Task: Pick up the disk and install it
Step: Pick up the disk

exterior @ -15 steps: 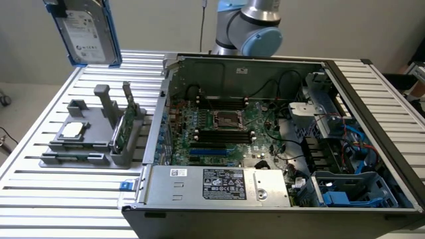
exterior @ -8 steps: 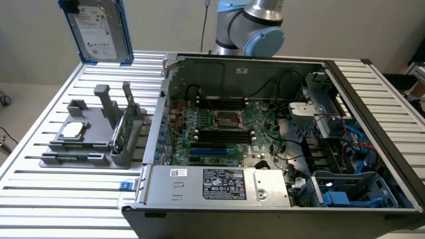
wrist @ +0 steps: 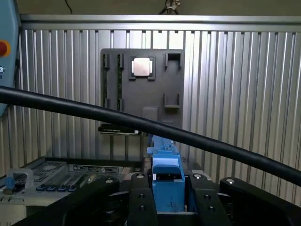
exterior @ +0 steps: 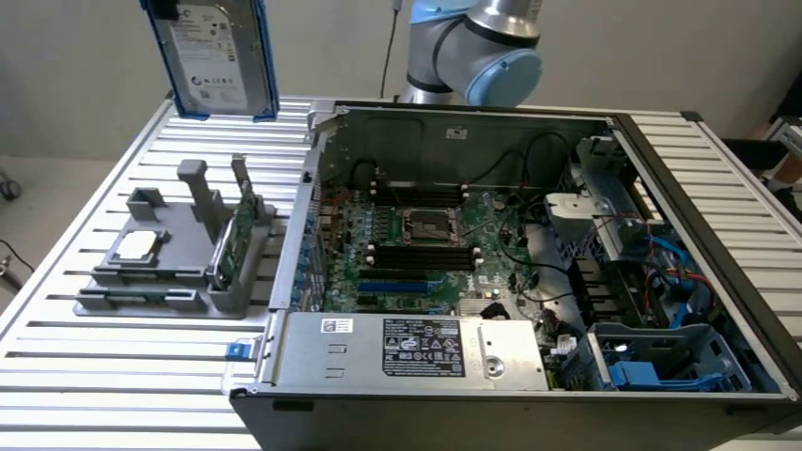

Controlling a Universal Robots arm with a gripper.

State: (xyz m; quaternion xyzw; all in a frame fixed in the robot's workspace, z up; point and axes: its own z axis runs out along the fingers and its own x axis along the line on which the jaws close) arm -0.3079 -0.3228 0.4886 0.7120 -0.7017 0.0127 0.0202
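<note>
Disk (exterior: 216,56), just one, upright in the partly open claw's (wrist: 168,202) grip; one chip (exterior: 135,246) on one grey holder (exterior: 188,256).

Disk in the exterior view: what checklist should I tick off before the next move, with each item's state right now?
1. Disk clear of the table: ok, it hangs in the air, apart from the grey holder.
2. Grip: ok, the gripper is shut on the disk's blue carrier.
3. Disk attitude: ok, near upright, label facing the exterior camera.
4. Computer case open: ok, side panel off.
5. Drive bay free: cannot tell, blue parts sit inside.
6. Black cable clear of the disk: cannot tell.
</note>
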